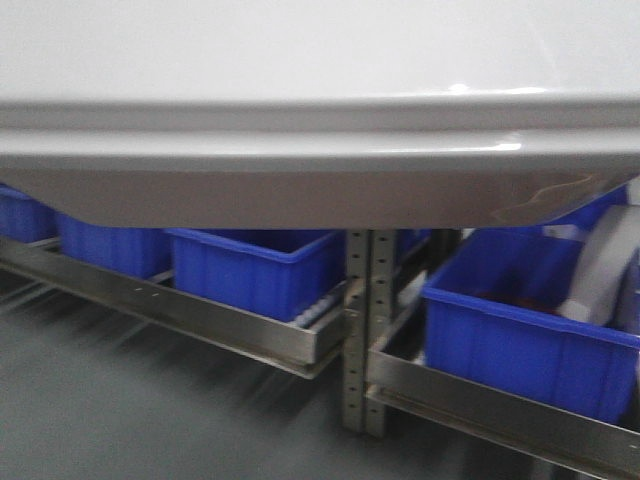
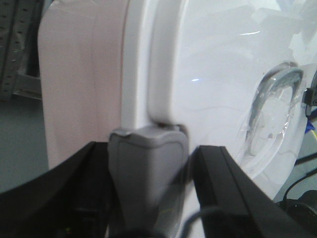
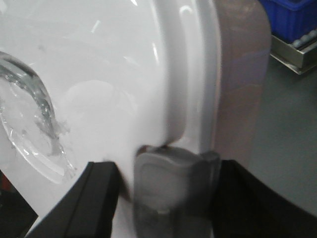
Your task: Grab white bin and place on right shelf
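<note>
The white bin (image 1: 300, 60) fills the top half of the front view, held up in the air in front of the racks. In the left wrist view my left gripper (image 2: 148, 156) is shut on the grey latch (image 2: 148, 173) at one end of the bin (image 2: 208, 74), with a black finger on each side. In the right wrist view my right gripper (image 3: 171, 171) is shut the same way on the grey latch (image 3: 173, 188) at the other end of the bin (image 3: 99, 74). The right shelf (image 1: 500, 400), with its steel front rail, lies low at the right, below the bin.
A grey perforated upright (image 1: 368, 320) divides the racks. A blue bin (image 1: 520, 340) sits on the right shelf. Several blue bins (image 1: 250, 265) sit on the left shelf behind its steel rail (image 1: 200, 320). Grey floor (image 1: 150, 420) lies in front. The image is motion-blurred.
</note>
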You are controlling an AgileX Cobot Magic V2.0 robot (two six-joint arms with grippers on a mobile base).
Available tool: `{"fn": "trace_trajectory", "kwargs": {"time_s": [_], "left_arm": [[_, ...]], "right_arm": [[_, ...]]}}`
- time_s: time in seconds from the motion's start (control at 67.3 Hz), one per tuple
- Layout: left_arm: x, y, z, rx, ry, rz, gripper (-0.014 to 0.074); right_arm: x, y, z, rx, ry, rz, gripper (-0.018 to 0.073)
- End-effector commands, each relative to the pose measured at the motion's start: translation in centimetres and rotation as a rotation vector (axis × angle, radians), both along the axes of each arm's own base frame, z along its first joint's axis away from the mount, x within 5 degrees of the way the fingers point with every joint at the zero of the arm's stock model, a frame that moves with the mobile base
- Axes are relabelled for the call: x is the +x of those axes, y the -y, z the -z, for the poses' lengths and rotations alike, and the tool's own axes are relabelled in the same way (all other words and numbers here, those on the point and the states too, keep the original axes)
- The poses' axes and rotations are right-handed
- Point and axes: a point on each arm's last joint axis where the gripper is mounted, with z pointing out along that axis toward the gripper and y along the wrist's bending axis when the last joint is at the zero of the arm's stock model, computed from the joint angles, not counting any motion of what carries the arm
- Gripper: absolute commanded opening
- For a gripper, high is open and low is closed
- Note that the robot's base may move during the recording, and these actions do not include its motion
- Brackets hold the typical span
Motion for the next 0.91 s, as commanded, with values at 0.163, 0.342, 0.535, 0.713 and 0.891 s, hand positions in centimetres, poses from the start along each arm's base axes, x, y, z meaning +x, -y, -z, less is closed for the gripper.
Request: {"fn": "trace_trajectory", "kwargs": {"time_s": [0.163, 0.342, 0.535, 0.713, 0.891], "left_arm": [[-0.60, 0.72, -1.96, -0.126, 0.046, 0.055, 0.0206], [-0.60, 0.72, -1.96, -0.126, 0.046, 0.055, 0.0206], [-0.60, 0.72, -1.96, -0.126, 0.046, 0.055, 0.0206], [-0.60, 0.72, -1.96, -0.126, 0.046, 0.055, 0.0206], [-0.60, 0.72, -1.96, -0.126, 0.046, 0.055, 0.0206]], "right_arm": [[-1.47, -1.39, -1.87, 0.154, 0.008, -0.149, 0.0344], [-1.47, -1.39, -1.87, 0.154, 0.008, -0.149, 0.0344], [-1.47, -1.39, -1.87, 0.154, 0.008, -0.149, 0.0344], [-1.47, -1.39, -1.87, 0.154, 0.008, -0.149, 0.0344], [-1.47, -1.39, -1.87, 0.154, 0.008, -0.149, 0.0344]]}}
